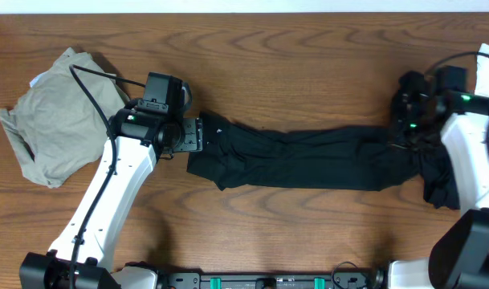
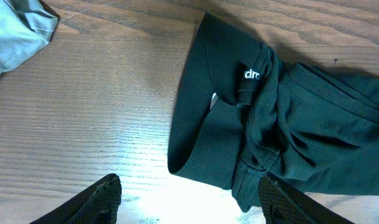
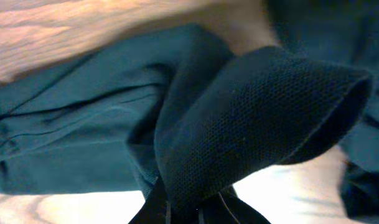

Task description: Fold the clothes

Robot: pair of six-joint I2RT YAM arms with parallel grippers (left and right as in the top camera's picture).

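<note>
This looks like a robot lab, because a white left arm and a white right arm with black cables stand at the edge of a plain brown wooden table with clothes laid on it.

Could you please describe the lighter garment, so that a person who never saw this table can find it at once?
Start from the wooden table and go to its end on the robot's left. There, beyond the left gripper, lies a khaki-grey garment. It is pale and loosely folded into a flat, compact shape, whereas the black garment is long and stretched out.
</note>
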